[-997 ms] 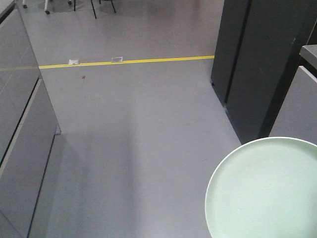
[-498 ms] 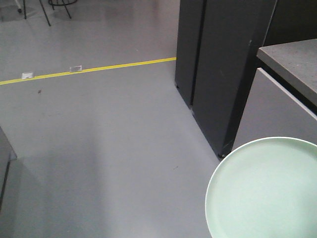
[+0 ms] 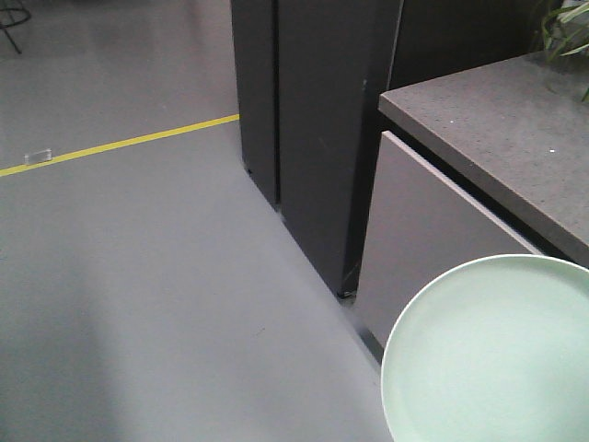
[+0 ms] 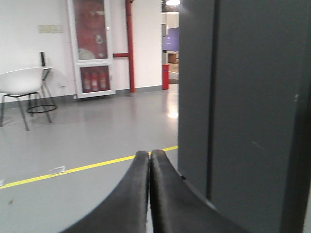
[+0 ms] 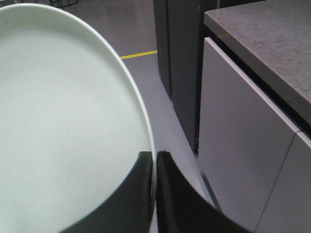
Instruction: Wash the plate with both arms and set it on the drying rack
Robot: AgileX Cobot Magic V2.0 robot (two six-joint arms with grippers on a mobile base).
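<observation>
The plate (image 5: 63, 121) is being held up in the air over the floor (image 3: 138, 295), its pale green face lying open to the front camera, where it is filling the lower right corner (image 3: 497, 359). The right claw (image 5: 154, 158) is pinching it at the rim, one black finger lying on the face side and the other on the far side, with the edge passing between them. Just beyond the plate, a light grey drawer front (image 3: 423, 239) is showing under the dark speckled top of a desk (image 3: 515, 129), and a few green leaves of a plant (image 3: 561, 28) are reaching in at the desk's far corner. A tall dark cabinet (image 3: 313, 120) is standing beside the desk, and a yellow line (image 3: 138, 140) is running across the floor behind it. The left claw (image 4: 149, 156) is hanging apart from the plate, its two fingers pressing together with nothing between them; it is facing the cabinet side, a white chair (image 4: 22, 82) and a red pipe (image 4: 130, 46) on the far wall.
</observation>
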